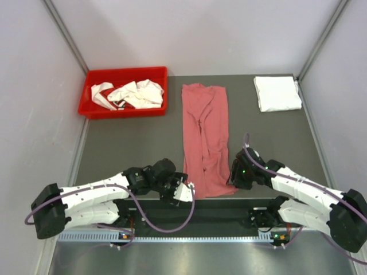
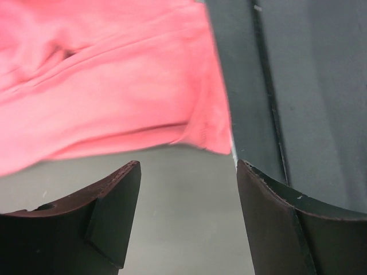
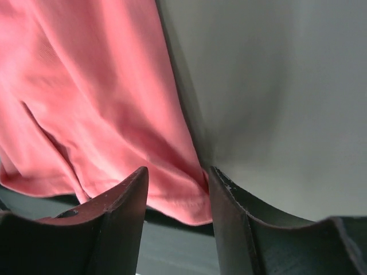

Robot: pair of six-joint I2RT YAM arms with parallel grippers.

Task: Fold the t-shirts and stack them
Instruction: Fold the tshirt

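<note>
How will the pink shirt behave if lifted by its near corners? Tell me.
Probably floppy: the pink shirt lies flat in soft creases, so it would likely drape and sag. Likely light for its size, being thin cloth. Its folded layers may fall open.

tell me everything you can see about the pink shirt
The pink shirt is soft, dusty pink-red cloth that looks like cotton, folded lengthwise into a long narrow strip, with creases and a stitched hem. It lies flat on the dark table, mid-table, running from far to near, with its near end between the two arms. The left pincer and right pincer stand open by its near corners; neither grips it.
</note>
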